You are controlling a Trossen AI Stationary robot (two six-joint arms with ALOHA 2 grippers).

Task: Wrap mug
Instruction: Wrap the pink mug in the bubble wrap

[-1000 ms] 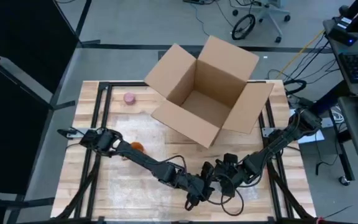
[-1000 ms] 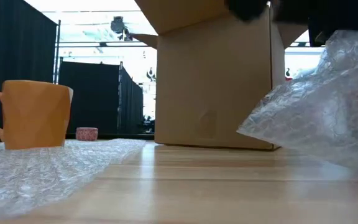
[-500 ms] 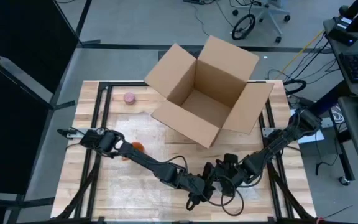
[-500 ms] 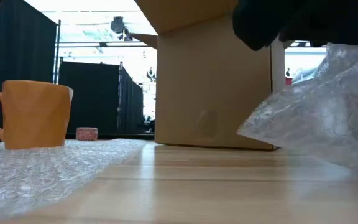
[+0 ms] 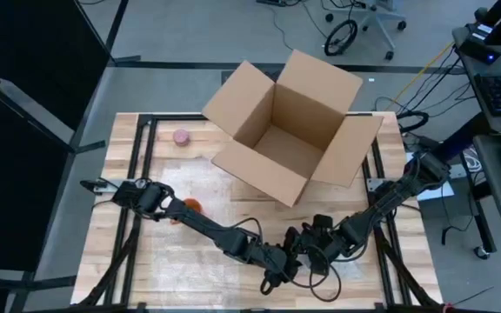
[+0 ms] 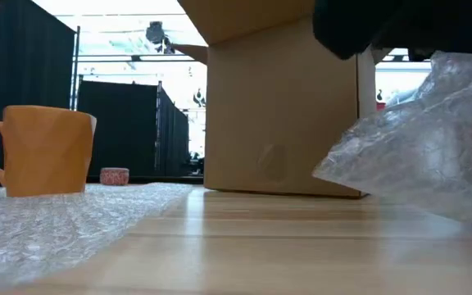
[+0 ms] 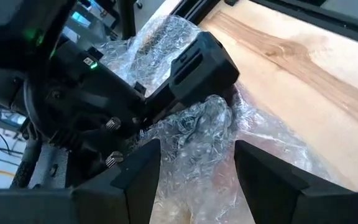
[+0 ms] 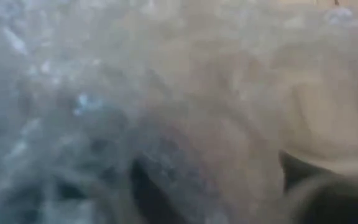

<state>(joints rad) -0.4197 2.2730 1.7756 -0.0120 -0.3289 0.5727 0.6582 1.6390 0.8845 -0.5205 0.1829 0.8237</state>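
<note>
Little has moved since a second ago: in the low view the dark arm over the raised bubble wrap (image 6: 420, 156) has slid slightly to the right, and the wrap's lifted edge sits much as before; the high view looks unchanged. The orange mug (image 6: 41, 151) stands upright on the flat part of the wrap, on the table's left side, partly hidden under the left arm from above (image 5: 193, 205). The right gripper (image 5: 307, 244) is down in the wrap at the table's near edge, pinching a bunched fold of it, as the left wrist view shows; the left gripper (image 7: 194, 165) is spread wide just beside it, fingers either side of the crumpled wrap. An open cardboard box (image 5: 287, 129) sits behind; a small pink object (image 5: 181, 136) lies far left on the wooden table (image 5: 407, 252).
</note>
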